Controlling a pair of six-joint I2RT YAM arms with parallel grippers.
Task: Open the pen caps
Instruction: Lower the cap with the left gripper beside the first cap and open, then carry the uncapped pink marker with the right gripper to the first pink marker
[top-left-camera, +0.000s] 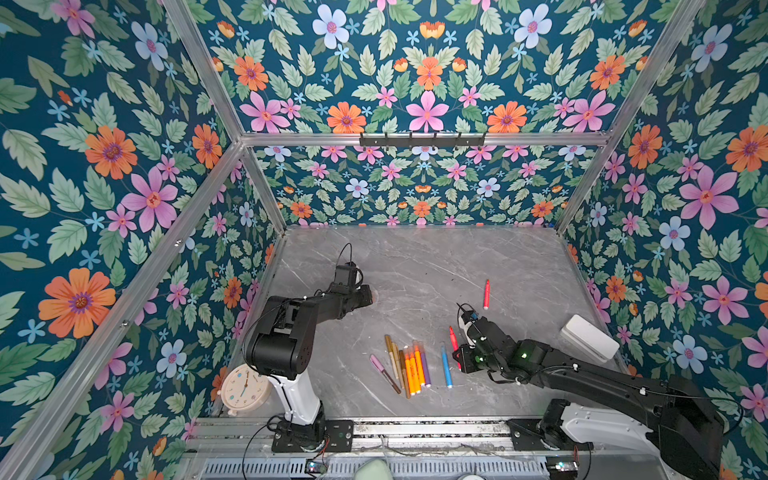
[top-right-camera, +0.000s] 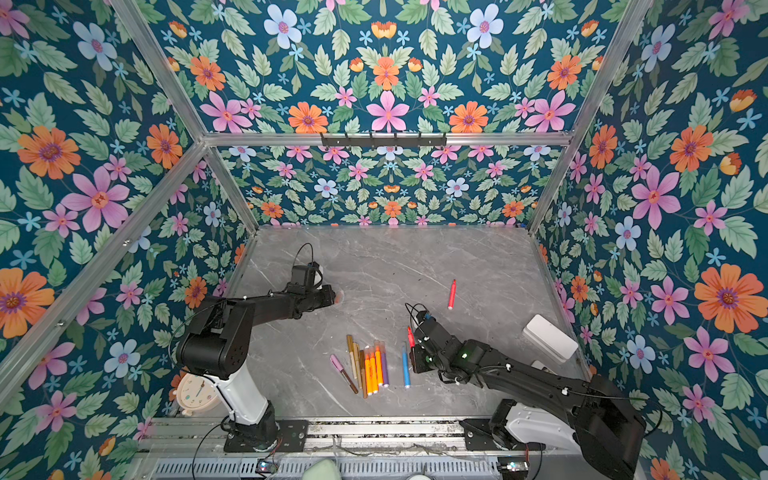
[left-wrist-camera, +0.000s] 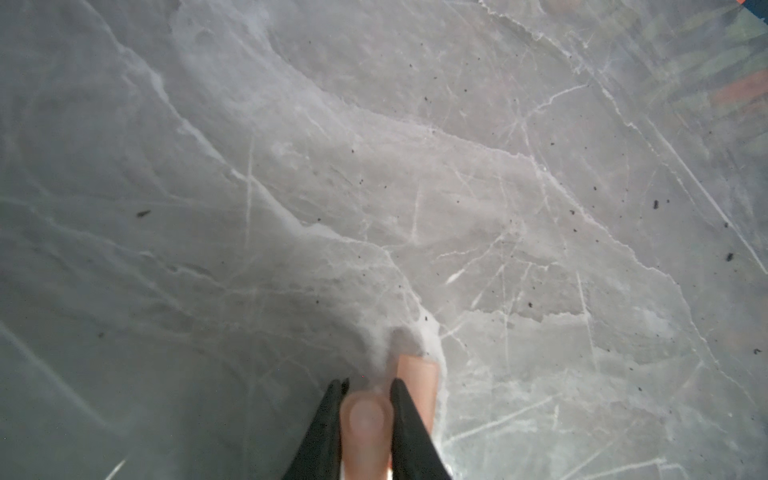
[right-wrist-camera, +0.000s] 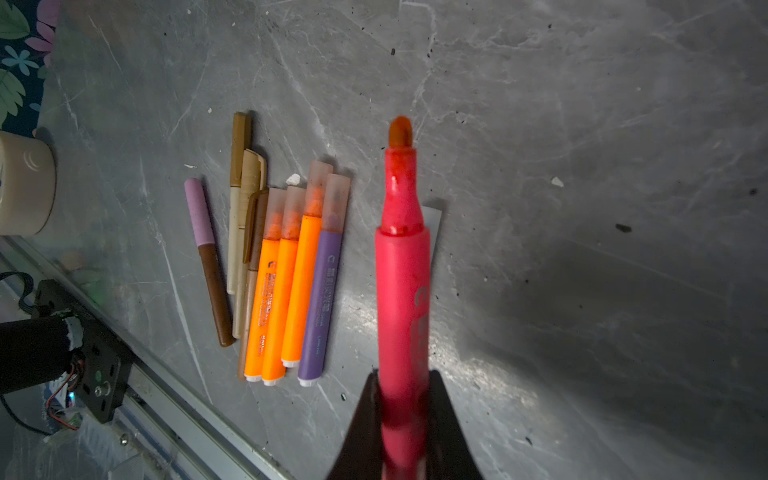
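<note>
The right end effector (right-wrist-camera: 403, 376), 3 o'clock from the capped markers (top-left-camera: 411, 368), grips an uncapped red marker (right-wrist-camera: 402, 291); the left end effector (left-wrist-camera: 369, 381) flanks a translucent cap (left-wrist-camera: 365, 419), grip unclear.

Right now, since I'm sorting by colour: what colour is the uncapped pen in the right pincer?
Pinkish red barrel, orange-red tip; right wrist view shows it best.

The left arm (top-left-camera: 286, 332) rises from the near edge of the worktop (top-left-camera: 457, 257) toward its left side, elbow bent high and forearm level, pointing to the middle. The left gripper (left-wrist-camera: 368, 384) sits low over the surface, its fingers (left-wrist-camera: 324, 428) pressed against both sides of a pale pen cap (left-wrist-camera: 365, 419).

The right arm (top-left-camera: 582, 370) stretches from the near right corner toward the middle, its elbow bent sharply out to the right. The right gripper (right-wrist-camera: 403, 415) is clamped on a red pen (right-wrist-camera: 401, 270), whose bare tip points to the far edge.
</note>
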